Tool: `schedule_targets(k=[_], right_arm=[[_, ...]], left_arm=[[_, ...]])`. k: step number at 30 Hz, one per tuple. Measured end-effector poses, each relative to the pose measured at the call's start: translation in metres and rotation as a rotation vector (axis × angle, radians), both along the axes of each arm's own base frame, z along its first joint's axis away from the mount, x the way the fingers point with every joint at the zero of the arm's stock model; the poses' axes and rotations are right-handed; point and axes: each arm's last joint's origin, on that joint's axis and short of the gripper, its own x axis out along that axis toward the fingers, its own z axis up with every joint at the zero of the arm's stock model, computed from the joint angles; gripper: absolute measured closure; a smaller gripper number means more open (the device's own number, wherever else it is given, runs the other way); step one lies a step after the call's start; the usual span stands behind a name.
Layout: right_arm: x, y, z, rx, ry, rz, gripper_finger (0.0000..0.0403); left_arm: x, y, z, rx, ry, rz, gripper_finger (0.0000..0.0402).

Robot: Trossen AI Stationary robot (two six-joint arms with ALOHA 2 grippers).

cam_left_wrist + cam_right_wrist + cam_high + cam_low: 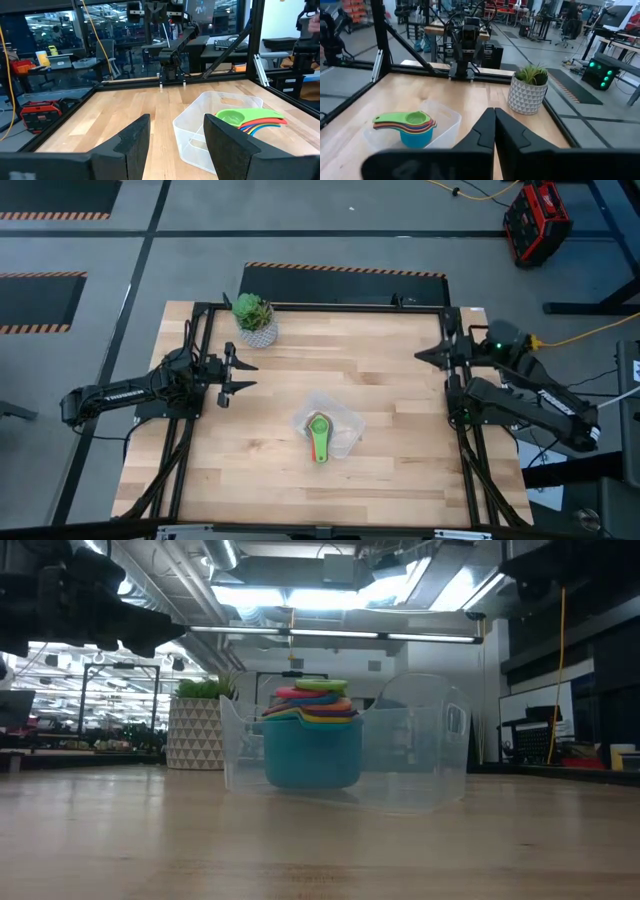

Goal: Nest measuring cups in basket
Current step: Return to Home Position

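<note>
My left pincer (252,376) is hovering at the frame's centre left, fingers apart. My right pincer (421,355) is waiting at centre right, fingers together. The measuring cups (319,430) are sitting nested inside the basket (350,435), mid-bench (400,480).

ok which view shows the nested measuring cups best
The low view: it sees the measuring cups side-on through the clear basket, with the coloured layers stacked on the light blue one. The high view shows mostly the green top cup and its handle. Both wrist views look down at an angle, with the basket wall covering part.
</note>
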Motion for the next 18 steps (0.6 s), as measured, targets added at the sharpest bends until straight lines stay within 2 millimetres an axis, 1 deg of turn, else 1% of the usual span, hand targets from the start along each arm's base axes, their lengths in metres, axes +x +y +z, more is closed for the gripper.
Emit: schedule_targets(k=[6,14,18], right_arm=[[-0.001,0.001,-0.017,0.041,-0.049,-0.005,0.0389],[-0.004,0.003,-0.029,0.082,-0.113,-0.007,0.0394],[-0.009,0.007,-0.035,0.079,-0.139,-0.006,0.039]], left_arm=[[0.0,0.0,0.0,0.001,0.0,0.0,0.0223],[0.0,0.0,0.0,0.025,0.0,0.002,0.0223],[0.0,0.0,0.0,-0.017,-0.002,-0.001,0.0223]])
